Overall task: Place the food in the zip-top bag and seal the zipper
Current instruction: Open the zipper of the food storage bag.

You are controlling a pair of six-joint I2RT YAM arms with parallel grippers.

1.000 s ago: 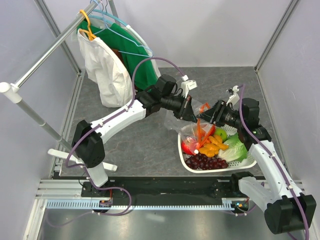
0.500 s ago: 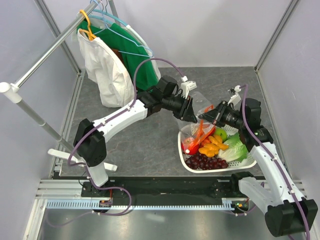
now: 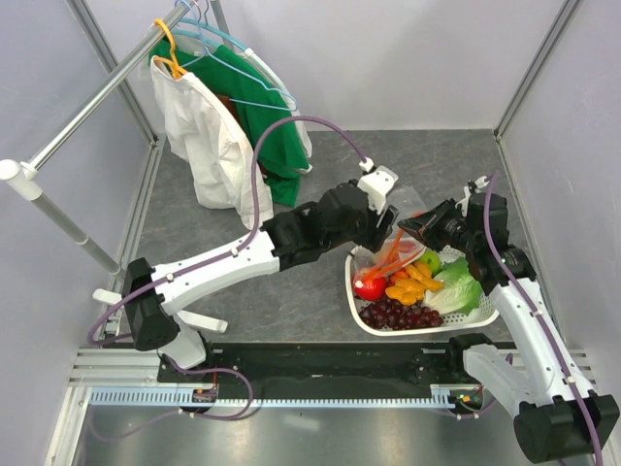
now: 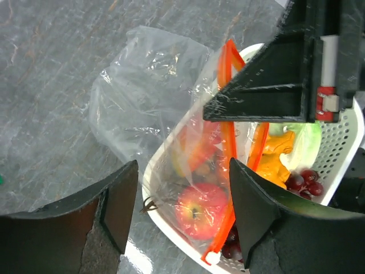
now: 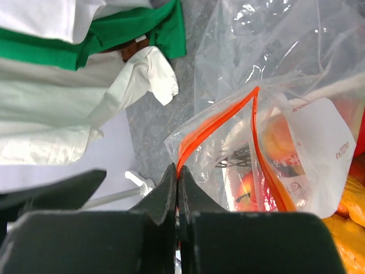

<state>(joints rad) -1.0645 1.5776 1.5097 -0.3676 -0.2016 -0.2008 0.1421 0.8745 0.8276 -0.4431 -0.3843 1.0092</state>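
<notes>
Right hand is pinched tight on one end of the zipper, holding the bag's mouth up over the basket. Left hand hangs close by with its fingers spread wide and gripping nothing, the orange-red strip below and between them.

On the grey desk, a white garment and a green garment hang from a rail at the far left. A white lattice basket sits near the right arm. The zip-top bag drapes over the basket's far-left rim, its clear body trailing onto the desk. In the basket lie lettuce, grapes, orange pieces and a green apple. A red apple shows through the plastic; whether it is inside the bag is unclear.
</notes>
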